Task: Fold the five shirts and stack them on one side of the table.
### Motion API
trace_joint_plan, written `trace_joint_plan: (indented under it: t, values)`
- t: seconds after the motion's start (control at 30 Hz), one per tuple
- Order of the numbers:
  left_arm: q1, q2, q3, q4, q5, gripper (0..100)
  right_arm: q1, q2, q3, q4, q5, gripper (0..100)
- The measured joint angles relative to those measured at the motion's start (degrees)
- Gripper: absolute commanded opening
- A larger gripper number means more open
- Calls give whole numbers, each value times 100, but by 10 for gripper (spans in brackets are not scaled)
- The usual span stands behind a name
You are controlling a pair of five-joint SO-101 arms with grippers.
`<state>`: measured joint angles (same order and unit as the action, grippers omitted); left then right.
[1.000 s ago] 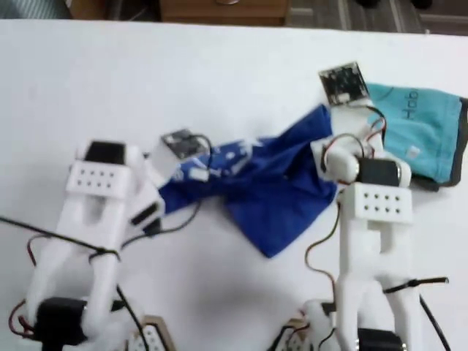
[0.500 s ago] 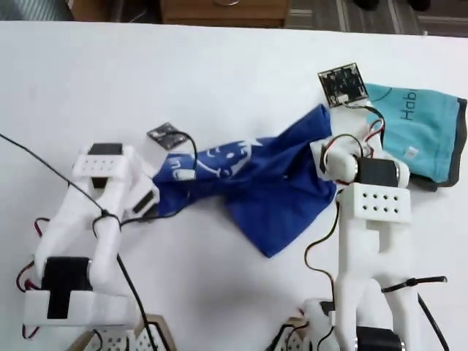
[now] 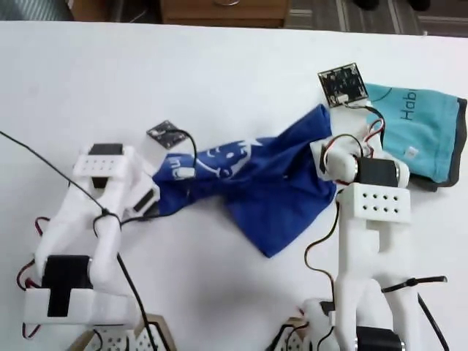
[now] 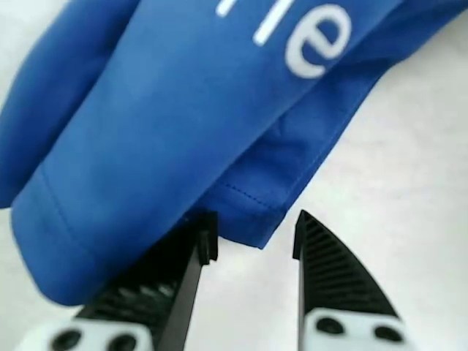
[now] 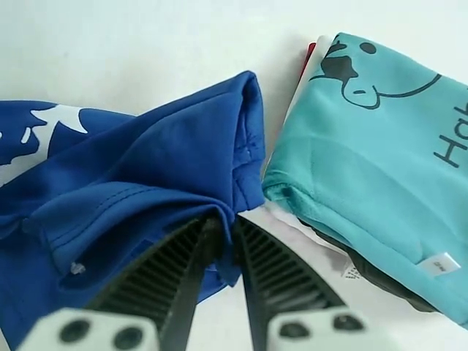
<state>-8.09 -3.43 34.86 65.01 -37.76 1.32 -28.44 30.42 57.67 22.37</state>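
Clamps a bunched fold of the blue shirt (image 5: 146, 168) in the right gripper (image 5: 223, 230), black jaws pressed nearly together with cloth pinched between them. Holds that fold at the shirt's end nearest the teal shirt (image 5: 365, 131), just beside its folded edge. Released at the left gripper (image 4: 252, 234): jaws spread apart, a stitched corner of the same blue shirt lying in the gap at the tips, one fingertip (image 4: 207, 235) right at the hem; whether touching, cannot tell. Past those tips, large white lettering across the blue cloth. From the high view, spread as a crumpled band over the white table (image 3: 219, 73) between the two arms, narrow and gathered toward the left arm, broader toward the right, with one loose point of cloth reaching toward the near edge. Not folded, not on the stack. At the table's right side, folded flat with dark print on top, the teal shirt resting on a dark garment (image 5: 373, 278) peeking out along its near and outer edges. Beyond the far edge of the table, wooden furniture (image 3: 223, 11)
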Motion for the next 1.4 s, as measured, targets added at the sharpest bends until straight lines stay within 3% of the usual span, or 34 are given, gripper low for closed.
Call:
trace_joint_plan:
  t: [0.6,0.77,0.97,1.17,1.4]
  values:
    - [-35,993,-202,-229,53,186,0,0,0,220,0,20]
    - [-18,1002,-202,-220,62,15,0,0,0,360,0,20]
    - [0,958,-220,-114,158,27,0,0,0,369,0,20]
    - [-18,202,-615,545,527,27,0,9,-105,378,-26,20]
    - [-26,-1653,-1811,2189,607,27,158,-9,-1345,967,-800,20]
